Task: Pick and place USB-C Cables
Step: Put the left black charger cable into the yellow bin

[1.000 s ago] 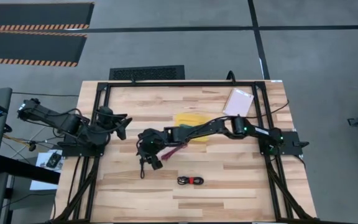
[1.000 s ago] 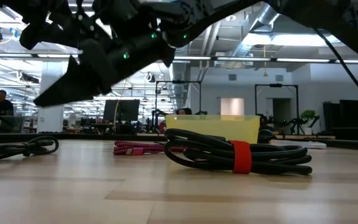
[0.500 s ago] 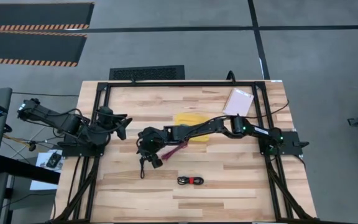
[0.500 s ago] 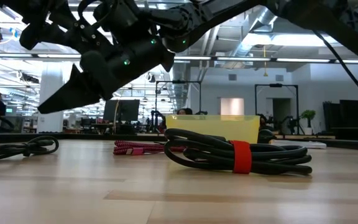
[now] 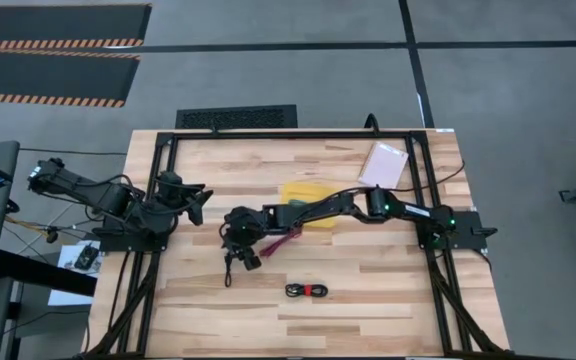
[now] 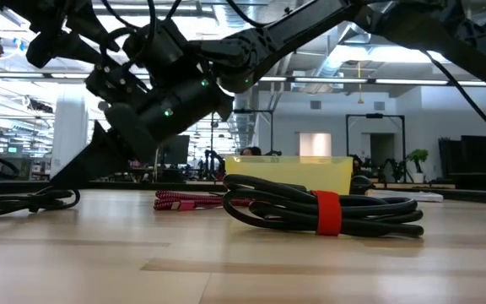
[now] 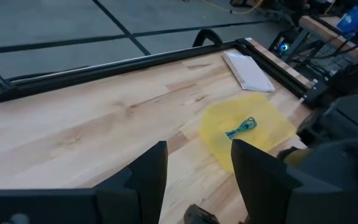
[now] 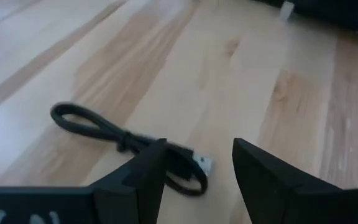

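Note:
My right gripper (image 5: pixel 234 257) is open and reaches to the table's left middle, tipped down over the thin black cable (image 5: pixel 228 278). In the right wrist view the cable (image 8: pixel 104 132) lies flat on the wood, its plug end between my fingers (image 8: pixel 135 177), apart from them. The maroon cable (image 5: pixel 286 238) lies beside the arm. The black bundle with a red tie (image 5: pixel 307 290) lies nearer the front edge. The teal cable (image 7: pixel 241 128) lies in the yellow tray (image 7: pixel 272 124). My left gripper (image 7: pixel 197 168) is open and empty at the left.
The pale packet (image 5: pixel 383 163) lies at the far right, beside the black frame rail (image 5: pixel 420 170). The yellow tray (image 5: pixel 306 192) sits mid-table behind my right arm. In the low view the bundle (image 6: pixel 327 211) and the maroon cable (image 6: pixel 184 201) lie right of my gripper (image 6: pixel 70 173).
My right gripper has gone down toward the thin black cable and tipped more steeply, its fingertips now close above the table. The cables have stayed where they were.

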Controlling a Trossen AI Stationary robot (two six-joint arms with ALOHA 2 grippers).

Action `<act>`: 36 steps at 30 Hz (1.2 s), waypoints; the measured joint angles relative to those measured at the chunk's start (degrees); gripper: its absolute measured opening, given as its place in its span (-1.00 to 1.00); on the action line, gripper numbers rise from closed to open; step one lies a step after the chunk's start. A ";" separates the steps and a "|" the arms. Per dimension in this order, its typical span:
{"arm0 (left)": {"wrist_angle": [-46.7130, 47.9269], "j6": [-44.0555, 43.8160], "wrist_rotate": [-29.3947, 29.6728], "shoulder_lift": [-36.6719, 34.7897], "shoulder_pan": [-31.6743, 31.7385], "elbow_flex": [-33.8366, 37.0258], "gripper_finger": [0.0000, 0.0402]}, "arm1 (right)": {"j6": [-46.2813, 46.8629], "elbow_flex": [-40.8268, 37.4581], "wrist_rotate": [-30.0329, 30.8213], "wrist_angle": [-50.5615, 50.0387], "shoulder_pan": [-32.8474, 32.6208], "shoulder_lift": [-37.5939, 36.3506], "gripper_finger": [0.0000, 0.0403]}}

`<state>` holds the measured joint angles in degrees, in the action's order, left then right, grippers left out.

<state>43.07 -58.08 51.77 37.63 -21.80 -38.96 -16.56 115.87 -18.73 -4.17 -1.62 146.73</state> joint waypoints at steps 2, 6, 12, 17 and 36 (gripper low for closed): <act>0.00 0.00 -0.11 -0.02 0.00 0.00 -0.17 | 0.04 -0.02 -0.56 -0.27 0.31 0.00 0.03; 0.00 0.06 -0.11 -0.02 0.00 0.02 -0.17 | 0.04 -0.02 -0.92 -0.36 0.21 0.00 0.00; 0.00 0.26 -0.23 -0.02 0.00 0.02 -0.17 | 0.20 -0.02 -1.06 -1.04 0.21 0.00 -0.02; 0.00 0.26 -0.29 0.00 0.00 0.02 -0.17 | 1.78 0.00 -1.32 -0.35 0.27 0.85 -0.01; 0.09 0.42 0.10 -0.02 0.00 0.02 -0.17 | 6.14 0.09 -1.55 -3.28 0.88 1.67 -0.84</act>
<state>43.16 -57.67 51.88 37.60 -21.80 -38.94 -10.41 115.96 -20.28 -7.45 -0.74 148.40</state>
